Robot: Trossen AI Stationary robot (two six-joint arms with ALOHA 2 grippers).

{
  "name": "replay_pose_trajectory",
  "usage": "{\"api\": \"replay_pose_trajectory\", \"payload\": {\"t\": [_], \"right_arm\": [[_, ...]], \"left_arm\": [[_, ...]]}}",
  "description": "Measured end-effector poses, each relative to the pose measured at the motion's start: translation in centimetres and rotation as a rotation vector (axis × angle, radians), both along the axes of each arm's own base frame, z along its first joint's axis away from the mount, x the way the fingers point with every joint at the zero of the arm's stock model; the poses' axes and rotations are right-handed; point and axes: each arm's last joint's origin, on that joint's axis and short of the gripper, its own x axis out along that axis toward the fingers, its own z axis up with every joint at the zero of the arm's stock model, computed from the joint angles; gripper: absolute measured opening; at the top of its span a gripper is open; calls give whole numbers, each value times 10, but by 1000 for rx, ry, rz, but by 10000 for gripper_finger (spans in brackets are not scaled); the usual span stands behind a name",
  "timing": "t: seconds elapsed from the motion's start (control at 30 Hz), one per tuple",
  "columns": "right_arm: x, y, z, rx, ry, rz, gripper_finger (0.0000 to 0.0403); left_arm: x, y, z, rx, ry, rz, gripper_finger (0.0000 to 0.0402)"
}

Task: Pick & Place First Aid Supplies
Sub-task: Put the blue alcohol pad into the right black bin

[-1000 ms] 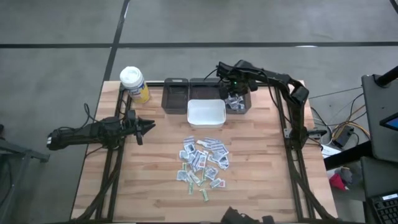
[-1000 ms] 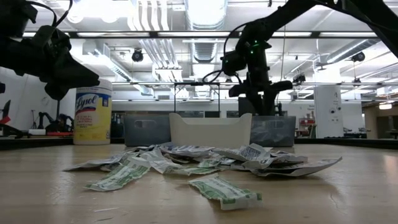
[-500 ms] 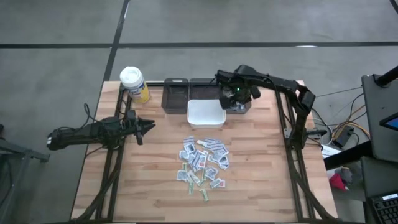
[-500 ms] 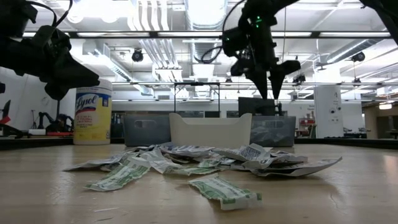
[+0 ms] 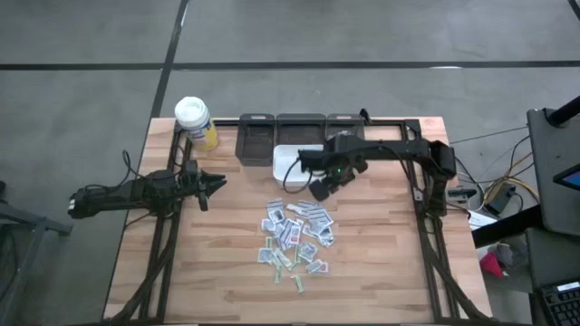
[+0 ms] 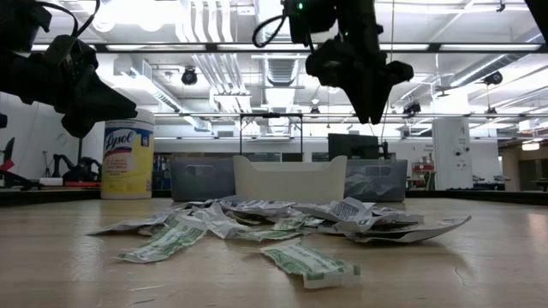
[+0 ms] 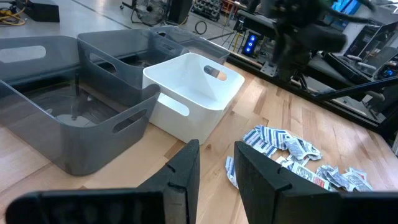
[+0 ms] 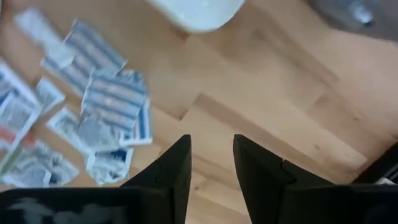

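Note:
The first aid supplies [image 5: 294, 237] lie in a loose heap of small white printed packets on the wooden table, also seen in the low view [image 6: 282, 227] and the right wrist view [image 8: 93, 118]. My right gripper [image 5: 322, 188] hangs open above the table, pointing down, between the white bin [image 5: 294, 163] and the heap, with nothing between its fingers [image 8: 177, 165]. It shows high in the low view [image 6: 370, 107]. My left gripper [image 5: 217, 184] waits open at the table's left, clear of everything, its fingers [image 7: 186, 171] pointing level toward the bins.
Three grey bins [image 5: 256, 136] stand in a row at the far edge, with the white bin in front of them. A white-capped yellow bottle [image 5: 195, 122] stands at the far left corner. Bare wood lies around the heap.
My right gripper has come away from the far right grey bin, swinging toward the table's near edge and left, past the white bin's corner toward the heap. It rose a little and rolled about its pointing line. The packets have not moved.

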Motion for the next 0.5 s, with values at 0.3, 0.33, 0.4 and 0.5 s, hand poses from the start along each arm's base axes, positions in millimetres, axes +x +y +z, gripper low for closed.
{"api": "replay_pose_trajectory", "payload": {"t": [0.3, 0.33, 0.4, 0.5], "right_arm": [[2, 41, -17, 9, 4, 118, 113], [2, 44, -19, 10, 7, 128, 114], [0, 51, -22, 12, 17, 149, 113], [-1, 57, -26, 14, 25, 187, 114]], "left_arm": [[0, 0, 0, 0, 0, 0, 94], [0, 0, 0, 0, 0, 0, 94], [0, 0, 0, 0, 0, 0, 94], [0, 0, 0, 0, 0, 1, 94]]}}
